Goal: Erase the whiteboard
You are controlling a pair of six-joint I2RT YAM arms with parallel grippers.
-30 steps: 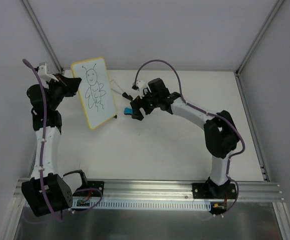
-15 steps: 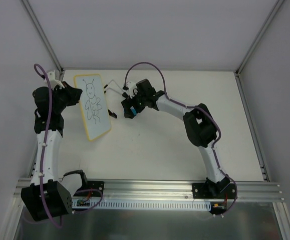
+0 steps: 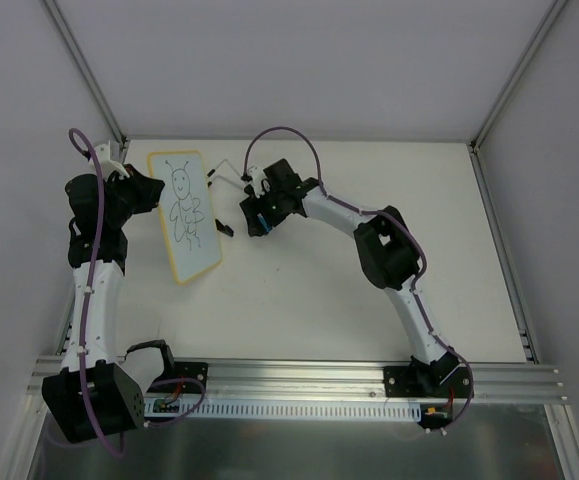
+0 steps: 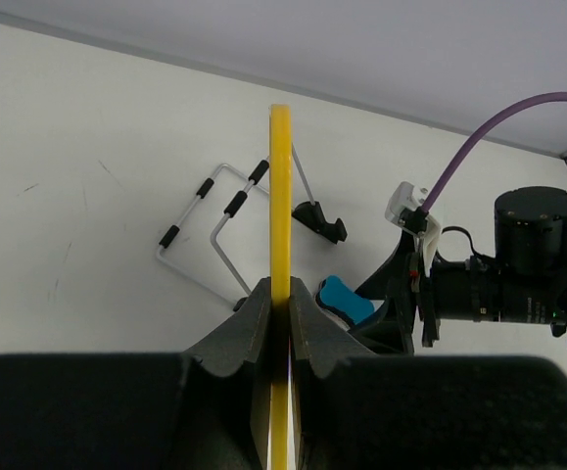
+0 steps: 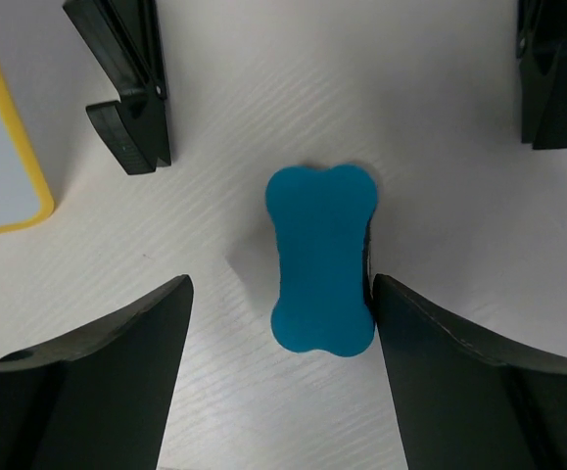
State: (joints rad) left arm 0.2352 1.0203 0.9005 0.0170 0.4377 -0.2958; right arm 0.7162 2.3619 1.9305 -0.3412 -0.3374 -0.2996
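From above, the whiteboard (image 3: 186, 213) stands tilted up at the far left of the table (image 3: 299, 300), its bug doodle untouched. The left gripper (image 3: 155, 192) is pinched shut on the board's left edge, and the right gripper (image 3: 254, 220) sits low just to the board's right. A one-sided hold like this could let the board swing or slip once something presses on its face. The left wrist view looks along the thin yellow frame, which is clamped between both fingers. The bite looks narrow, so a hard wipe may twist the board out. The blue eraser (image 4: 345, 299) lies just beyond, near a wire stand (image 4: 214, 220) and a black foot (image 4: 320, 221) that a sweeping arm could snag. In the right wrist view the jaws stand apart astride the eraser. One finger (image 5: 459, 392) touches the eraser's side while the other finger (image 5: 97, 382) is well clear. An uneven squeeze may therefore push the block sideways or pivot it, leaving a crooked, weak grip.
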